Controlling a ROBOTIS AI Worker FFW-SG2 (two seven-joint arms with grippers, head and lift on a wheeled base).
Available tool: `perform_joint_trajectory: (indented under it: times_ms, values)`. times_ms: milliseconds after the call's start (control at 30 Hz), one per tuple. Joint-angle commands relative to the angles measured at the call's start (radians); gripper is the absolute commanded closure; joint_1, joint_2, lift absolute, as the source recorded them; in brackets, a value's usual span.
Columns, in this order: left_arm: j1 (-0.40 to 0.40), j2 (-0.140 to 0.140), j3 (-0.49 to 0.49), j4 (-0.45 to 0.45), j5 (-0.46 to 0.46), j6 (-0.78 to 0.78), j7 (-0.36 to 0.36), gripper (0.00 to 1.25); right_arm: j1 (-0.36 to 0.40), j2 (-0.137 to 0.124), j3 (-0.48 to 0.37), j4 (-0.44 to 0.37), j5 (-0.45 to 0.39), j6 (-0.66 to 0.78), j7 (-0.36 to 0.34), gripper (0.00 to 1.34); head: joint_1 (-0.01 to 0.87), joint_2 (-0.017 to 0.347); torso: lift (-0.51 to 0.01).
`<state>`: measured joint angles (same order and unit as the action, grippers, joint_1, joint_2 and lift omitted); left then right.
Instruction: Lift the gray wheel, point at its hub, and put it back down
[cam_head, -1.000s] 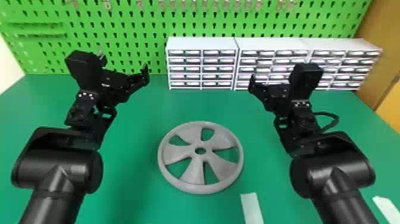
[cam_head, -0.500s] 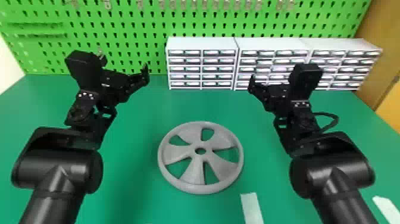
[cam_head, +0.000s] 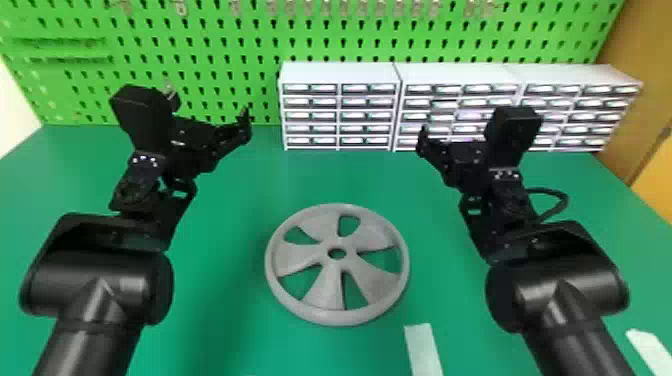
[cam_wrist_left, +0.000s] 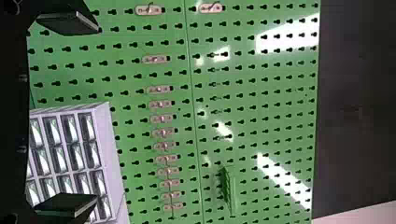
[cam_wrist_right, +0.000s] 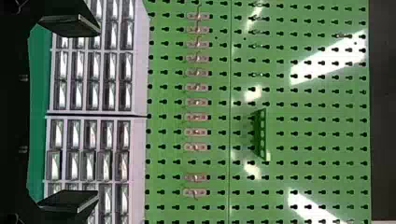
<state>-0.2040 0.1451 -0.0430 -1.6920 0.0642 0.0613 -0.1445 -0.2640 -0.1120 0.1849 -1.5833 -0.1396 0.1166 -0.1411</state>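
Judged to be at the approach, ahead of the lift. Find the wheel (cam_head: 327, 290) flat on the table (cam_head: 225, 325), hub (cam_head: 336, 264) upward, with drawers (cam_head: 340, 116) well off toward 12 o'clock and tape (cam_head: 424, 350) near the rim (cam_head: 271, 265) toward 5. From the wheel, place the left gripper (cam_wrist_left: 98, 114) out toward 11 o'clock and the right gripper (cam_wrist_right: 98, 113) toward 1, both raised, aimed at the pegboard (cam_head: 250, 30), spread wide and holding nothing.

Next, probably tip a wrist downward, draw back toward the wheel and straddle the rim, perhaps with one finger through an opening (cam_head: 300, 285), near 9 o'clock for the left or 3 for the right. Leave open the choice of lifting gripper. Squeeze firmly before raising, then bring a free fingertip toward the hub and finish by lowering flat. Watch for sagging under a one-sided hold, skidding during the pinch, or bumping the hub while pointing.
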Motion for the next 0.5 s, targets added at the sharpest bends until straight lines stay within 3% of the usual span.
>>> perform_joint_trajectory:
  times_ms: [0,467]
  values:
    - [0.000,0.001,0.000,0.000,0.000,0.000,0.000,0.03,0.000,0.000,-0.001,0.000,0.000,0.000,0.000,0.08,0.692,0.048,-0.088]
    - [0.000,-0.001,-0.002,0.000,0.000,0.000,0.000,0.03,0.000,0.000,-0.001,0.000,0.000,0.000,0.000,0.08,0.692,0.048,-0.088]
